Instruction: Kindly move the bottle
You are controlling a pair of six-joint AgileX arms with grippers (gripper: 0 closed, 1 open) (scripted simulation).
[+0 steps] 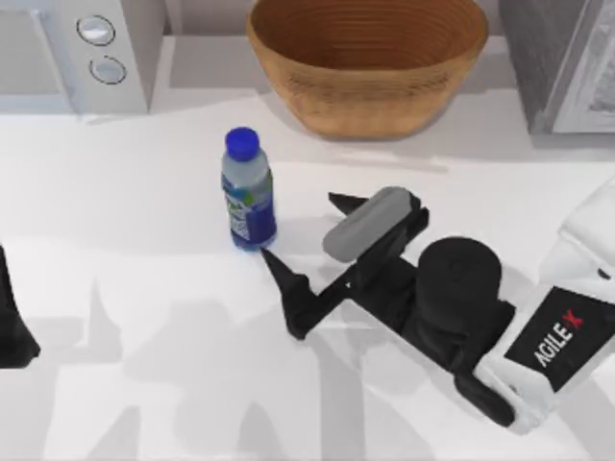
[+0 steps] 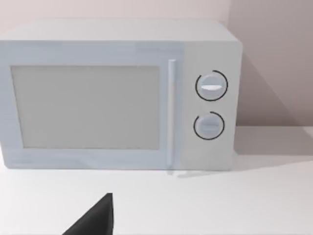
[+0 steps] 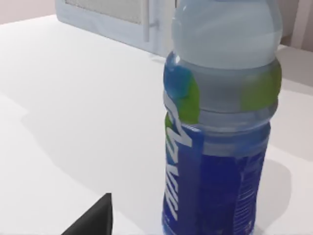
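The right gripper [image 1: 303,235] reaches in from the lower right of the tabletop [image 1: 144,384], its white forearm marked AGILEX in the near right corner. Its 2 dark fingers point toward the left, the jaws spread apart and closed on nothing: 1 fingertip [image 1: 274,261] lies just beside the base of the bottle, though whether it touches is hard to tell from above, and the other sits farther back, nearer the basket.

The bottle [image 1: 248,192] stands upright on the tabletop a little left of centre, just ahead of the open jaws. It is clear plastic with a blue screw cap and a blue, green and white label. In the right wrist view the bottle [image 3: 220,117] looms close, with 1 dark fingertip [image 3: 95,218] low in the frame.

The left gripper [image 1: 14,327] is parked at the left edge of the tabletop; I cannot tell how its jaws stand.

Farther back, a wicker basket [image 1: 370,62] sits at the rear centre, well behind the bottle. A white microwave [image 1: 77,48] with 2 dials stands in the rear left corner, and the left wrist view faces its door [image 2: 85,107].
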